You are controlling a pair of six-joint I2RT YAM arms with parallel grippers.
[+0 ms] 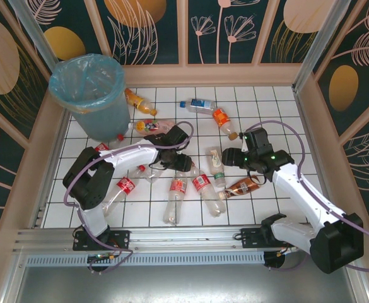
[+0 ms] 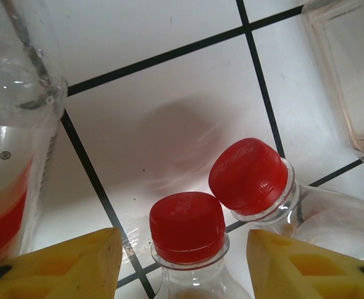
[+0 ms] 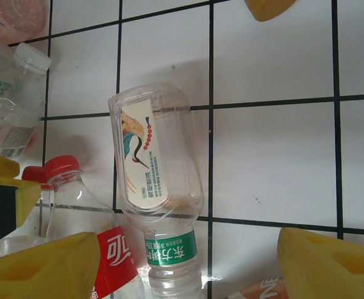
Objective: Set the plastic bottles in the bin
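The bin (image 1: 96, 88), grey-blue with a light-blue bag, stands at the back left. Plastic bottles lie scattered over the white tiled floor (image 1: 266, 107). My left gripper (image 1: 181, 164) (image 2: 185, 265) is down low and open, its yellow fingers (image 2: 63, 265) on either side of a red-capped bottle's neck (image 2: 186, 227), with gaps on both sides. A second red cap (image 2: 250, 176) lies just beside it. My right gripper (image 1: 233, 158) (image 3: 188, 268) is open over a clear bottle with a green label (image 3: 160, 187) (image 1: 217, 167), which lies between its fingers untouched.
Red-labelled bottles (image 1: 176, 189) (image 1: 203, 186) (image 1: 126, 185) lie near the front. A brown bottle (image 1: 242, 186) is below the right gripper. Orange (image 1: 140, 103) (image 1: 223, 120), blue-labelled (image 1: 200, 104) and pink (image 1: 156, 126) bottles lie at the back. Walls ring the floor.
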